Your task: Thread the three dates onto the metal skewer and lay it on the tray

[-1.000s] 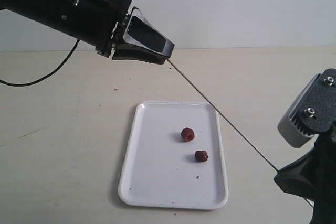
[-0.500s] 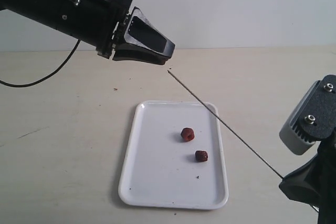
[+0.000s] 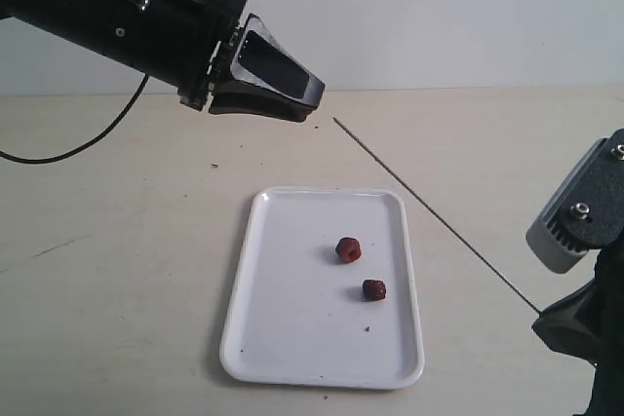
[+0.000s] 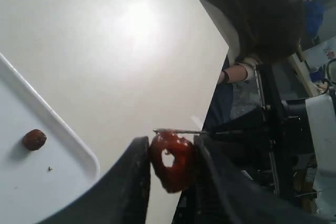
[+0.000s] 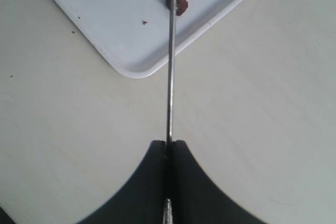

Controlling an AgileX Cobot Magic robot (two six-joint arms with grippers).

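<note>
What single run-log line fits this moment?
left fingers: shut on date | right fingers: shut on skewer | skewer: bare | tray: two dates

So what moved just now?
The skewer pulled back toward the right, and its tip is now clear of the left fingers. The right fingers, clamped on its other end, drew away with it. The left fingers kept their place, holding one date. The tray and its two dates did not move.

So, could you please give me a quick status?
Left gripper shut on one date. Right gripper shut on skewer, none threaded. Two dates on tray.
</note>
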